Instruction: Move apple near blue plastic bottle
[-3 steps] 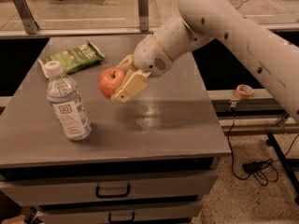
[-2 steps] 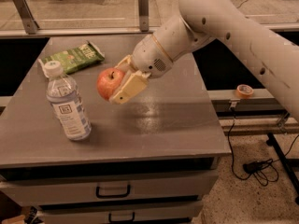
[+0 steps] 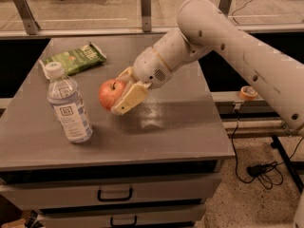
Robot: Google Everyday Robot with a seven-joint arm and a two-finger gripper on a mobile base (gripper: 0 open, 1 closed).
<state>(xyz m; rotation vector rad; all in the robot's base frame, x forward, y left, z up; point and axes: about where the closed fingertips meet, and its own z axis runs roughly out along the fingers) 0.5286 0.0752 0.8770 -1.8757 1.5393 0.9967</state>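
Observation:
A round red-orange apple (image 3: 109,93) with a short dark stem is held in my gripper (image 3: 124,90), just above the grey tabletop (image 3: 171,122). The fingers (image 3: 130,99) are shut on the apple from its right side. The blue plastic bottle (image 3: 69,104), clear bluish with a white cap and a white-and-blue label, stands upright to the left of the apple, a small gap away. My white arm reaches in from the upper right.
A flat green snack packet (image 3: 74,58) lies at the table's back left. Drawers with dark handles (image 3: 114,194) sit below the table's front edge. A roll of tape (image 3: 248,92) rests on a ledge to the right. Cables lie on the floor at right.
My gripper has carried the apple a little left and down, closer to the bottle. The bottle and packet have not moved.

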